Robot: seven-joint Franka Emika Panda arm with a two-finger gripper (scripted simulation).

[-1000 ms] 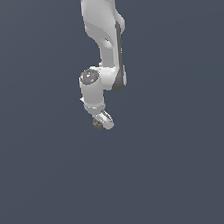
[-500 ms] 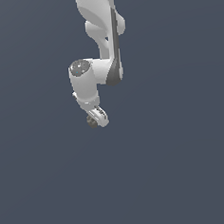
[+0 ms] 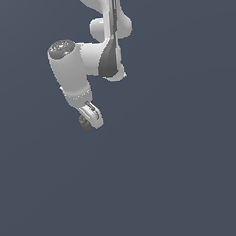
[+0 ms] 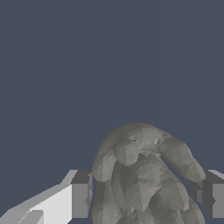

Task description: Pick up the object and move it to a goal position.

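Note:
The object is a small dark grey-brown mottled lump held at the tip of my white gripper, in the upper left part of the exterior view. In the wrist view the object is a lumpy grey-brown mass filling the space between the two fingers, which press on it from both sides. The gripper is shut on the object and holds it up against a plain dark background. The lower part of the object is cut off by the wrist view's edge.
The white arm comes down from the top of the exterior view, its wrist bent toward the exterior view's left. All around is a plain dark blue-grey surface with no other objects in view.
The arm has swung toward the exterior view's left and slightly up, carrying the object with it. The grip has not changed.

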